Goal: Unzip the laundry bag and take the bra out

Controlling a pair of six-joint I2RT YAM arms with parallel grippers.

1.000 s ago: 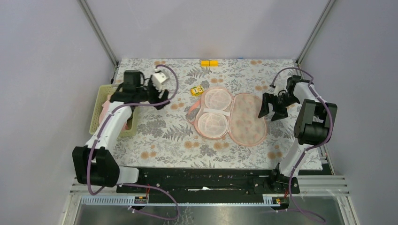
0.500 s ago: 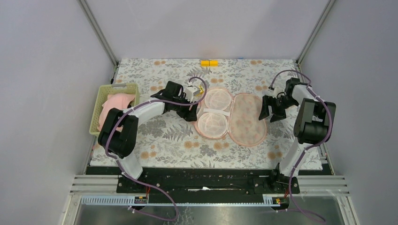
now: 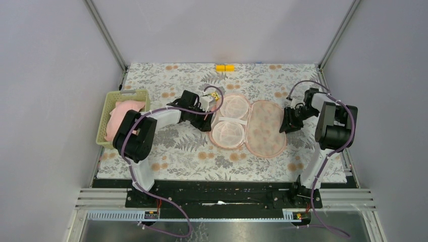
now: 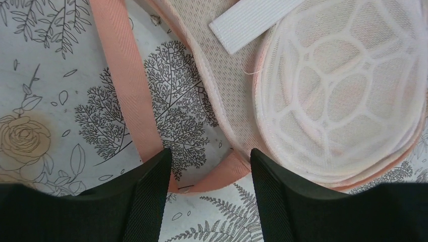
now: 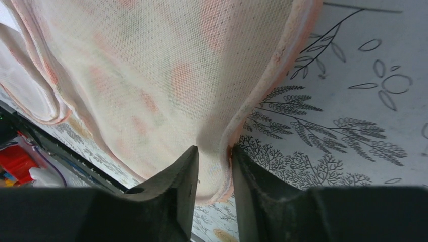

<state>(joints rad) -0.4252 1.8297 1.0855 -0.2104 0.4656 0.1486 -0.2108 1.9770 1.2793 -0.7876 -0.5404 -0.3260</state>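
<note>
The laundry bag (image 3: 265,128) lies unzipped and spread flat mid-table, with white mesh cups (image 3: 233,107) showing in its left half. The pale-pink bra (image 3: 121,113) lies in the green basket (image 3: 126,93) at the left. My left gripper (image 3: 207,118) is low at the bag's left edge. In the left wrist view it (image 4: 209,159) stands open, the bag's salmon strap loop (image 4: 123,75) running between its fingers. My right gripper (image 3: 283,126) is at the bag's right edge. In the right wrist view it (image 5: 214,151) is closing on the puckered rim of the bag (image 5: 166,65).
A yellow block (image 3: 225,67) sits at the table's far edge. A small yellow toy (image 3: 214,96) lies just behind the left gripper. A white elastic band (image 4: 252,22) crosses between the mesh cups. Grey walls close in the table on three sides.
The left arm swung from over the basket across to the bag's left edge, uncovering the bra in the basket. The right gripper moved down and began to close on the bag's right rim.
</note>
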